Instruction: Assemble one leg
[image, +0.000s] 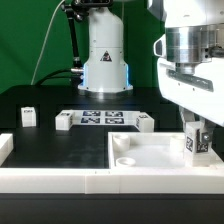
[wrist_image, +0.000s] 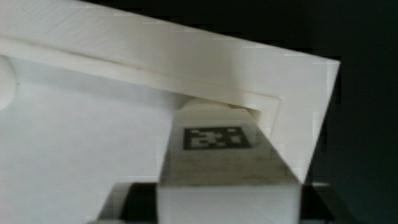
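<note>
Low white walls (image: 60, 172) border the black surface (image: 50, 135) in front; fingers (image: 196, 136) grip the leg (image: 196, 143) at the square panel (image: 150, 152) corner. The exterior view shows the leg (wrist_image: 224, 160) standing beside the corner socket (wrist_image: 228, 103). Other legs (image: 28, 117) and the marker board (image: 103, 120) lie behind.

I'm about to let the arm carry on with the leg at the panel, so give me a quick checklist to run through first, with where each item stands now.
1. The leg is in the gripper: ok, the tagged block sits between the fingers.
2. Leg upright: ok in the exterior view.
3. Leg over the panel's corner on the exterior view's right: ok, the wrist view shows the leg at the panel's edge.
4. Leg lined up with a corner socket: cannot tell, the socket there is partly hidden.
5. Leg seated in the panel: cannot tell.
6. Spare legs stand apart from the panel: ok.
</note>
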